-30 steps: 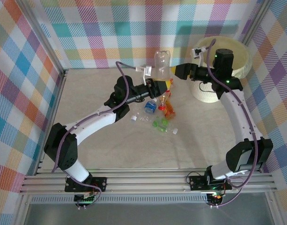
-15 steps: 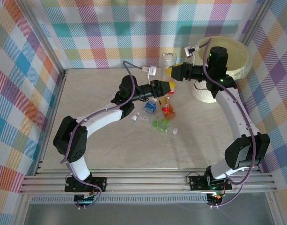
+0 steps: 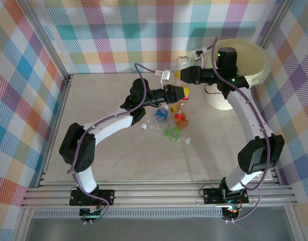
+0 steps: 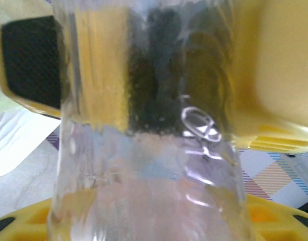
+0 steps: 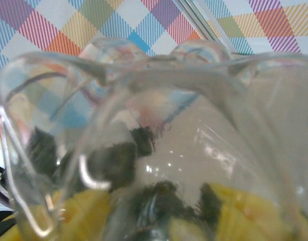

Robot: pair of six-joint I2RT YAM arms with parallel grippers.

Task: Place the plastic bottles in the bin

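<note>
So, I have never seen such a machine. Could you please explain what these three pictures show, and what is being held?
These are two robot arms bolted at the near edge of a table. Each ends in a gripper with two yellow fingers. The wide picture comes from a fixed camera above. The two close pictures come from cameras on the wrists. On the table lie several small plastic bottles, and the big cream bin stands at the far right. The left gripper is shut on a clear bottle, lifted above the table. The right gripper is at the same bottle, its fingers on either side, but I cannot tell whether it has gripped yet.
</note>
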